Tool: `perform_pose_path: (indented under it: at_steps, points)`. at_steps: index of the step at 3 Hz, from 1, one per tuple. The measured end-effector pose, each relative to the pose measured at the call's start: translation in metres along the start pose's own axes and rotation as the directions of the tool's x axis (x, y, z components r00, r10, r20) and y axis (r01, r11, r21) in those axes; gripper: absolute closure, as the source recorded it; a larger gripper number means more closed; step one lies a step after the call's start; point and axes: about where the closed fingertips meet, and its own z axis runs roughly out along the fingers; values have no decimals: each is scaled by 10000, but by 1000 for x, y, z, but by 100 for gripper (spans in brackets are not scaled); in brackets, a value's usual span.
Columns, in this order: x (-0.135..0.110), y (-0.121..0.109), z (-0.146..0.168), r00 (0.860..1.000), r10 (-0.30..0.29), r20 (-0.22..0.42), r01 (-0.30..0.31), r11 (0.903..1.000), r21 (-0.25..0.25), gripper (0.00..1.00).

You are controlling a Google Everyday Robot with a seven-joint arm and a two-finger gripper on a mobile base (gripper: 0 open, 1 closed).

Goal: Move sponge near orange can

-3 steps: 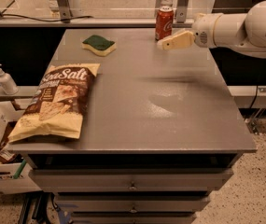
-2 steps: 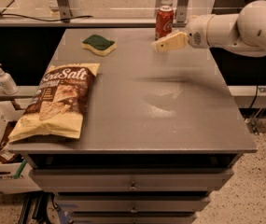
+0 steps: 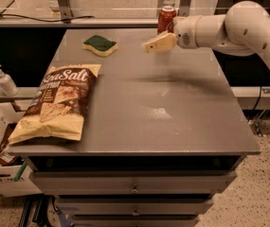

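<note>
- "Sea Salt" is read in white script on the chip bag [image 3: 58,103]; the smaller print below it is not legible.
- White lettering is seen on the orange can [image 3: 166,19], but it cannot be read.
- The sponge [image 3: 100,45] is laid flat on the desk [image 3: 172,117], far-left area, green side up. Its long axis is run roughly left to right, slightly slanted.
- The orange can is stood upright at the far edge, well apart from the sponge.
- The end effector [image 3: 147,46] is held above the desk between sponge and can, just in front of the can and pointed toward the sponge. Whether it is spread or pressed together cannot be told.
- Nothing is seen gripped.
- A pump bottle [image 3: 4,81] is stood left of the desk.
</note>
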Motion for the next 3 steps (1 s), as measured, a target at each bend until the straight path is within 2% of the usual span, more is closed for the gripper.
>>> perform_pose_path:
  at_steps: [2, 3]
  points:
    - [-9, 13, 47, 9993, -31, 364, 58, 9974, -725, 0]
    - [-13, 16, 74, 9971, 297, 695, -250, 9973, -684, 0]
